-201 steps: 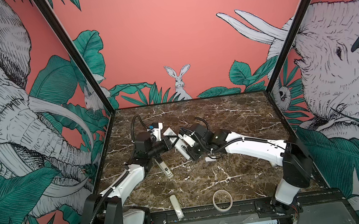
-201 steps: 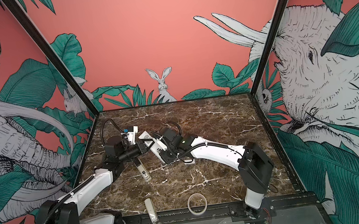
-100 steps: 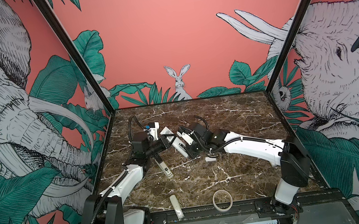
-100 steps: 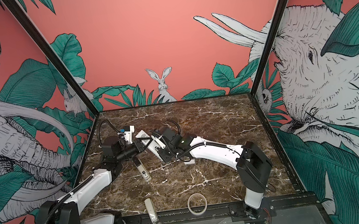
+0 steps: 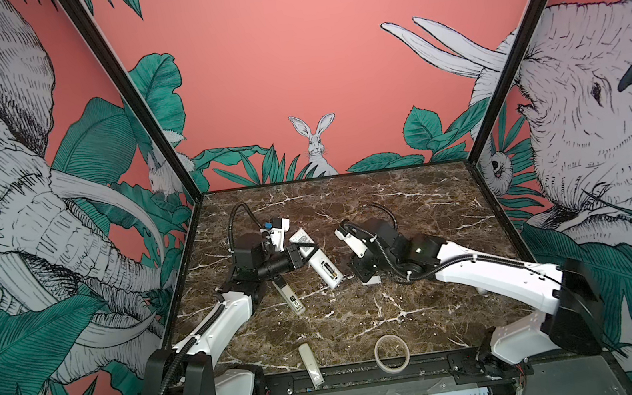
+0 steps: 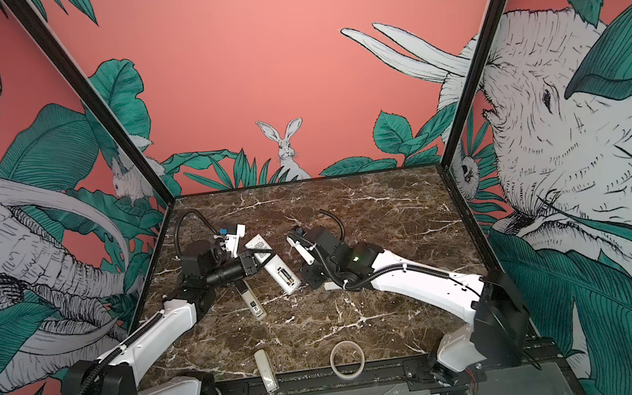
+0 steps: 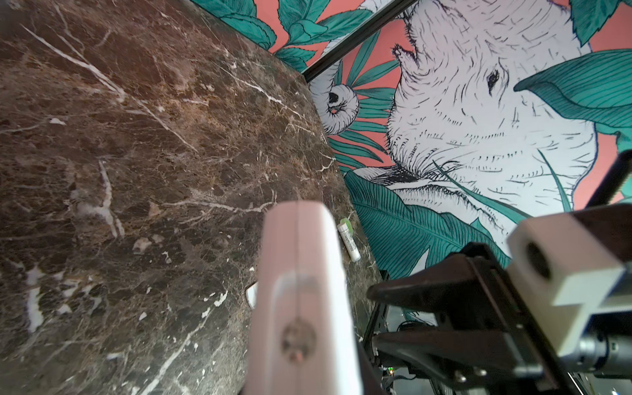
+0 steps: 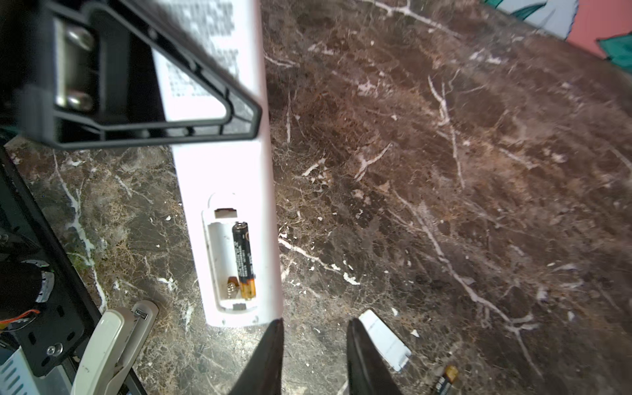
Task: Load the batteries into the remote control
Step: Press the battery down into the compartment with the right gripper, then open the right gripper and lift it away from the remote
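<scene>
A: Left fingers?
B: Clamped across the remote control near its printed-label end, one finger lying over the back face

A: Right fingers?
B: Parted a little, nothing between them. Tips are just beside the remote's compartment end; contact cannot be told

A: Remote?
B: Slim, white, back face up, between the two arms, left of mid tabletop. Compartment uncovered: one battery seated in one bay, the other bay bare with its spring showing

A: Nearby?
B: White cover and a loose battery lie on the tabletop beside the right fingers
</scene>
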